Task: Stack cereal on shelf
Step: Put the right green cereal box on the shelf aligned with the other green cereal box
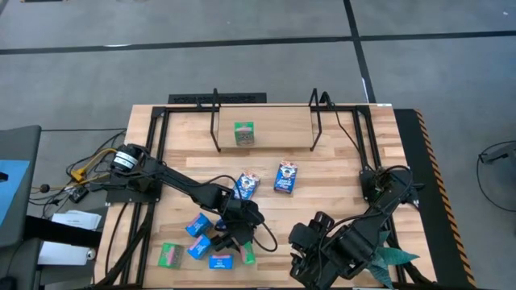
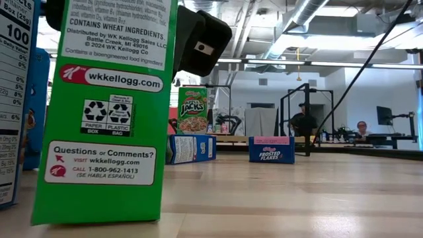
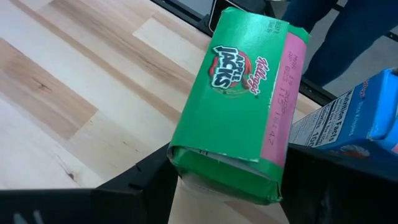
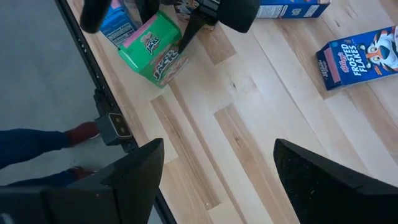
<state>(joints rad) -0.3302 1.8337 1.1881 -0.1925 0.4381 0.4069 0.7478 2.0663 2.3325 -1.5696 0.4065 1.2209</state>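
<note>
A: Nearest the front edge, our left gripper (image 1: 242, 242) straddles a green Apple Jacks box (image 3: 239, 109); its jaws stand either side of the box, and they are pressing it.

B: If we lift too soon, it may slip or tip into the light blue box (image 3: 348, 127) just beside it. Our right gripper (image 4: 214, 174) waits over bare wood, jaws spread, holding nothing.

A: In the overhead view, we count two green boxes and about three light blue ones in the front cluster, then two dark blue Frosted Flakes boxes (image 1: 285, 177) mid-table.

B: Farthest, one green box (image 1: 243, 134) stands on the shelf (image 1: 278, 121).
</note>
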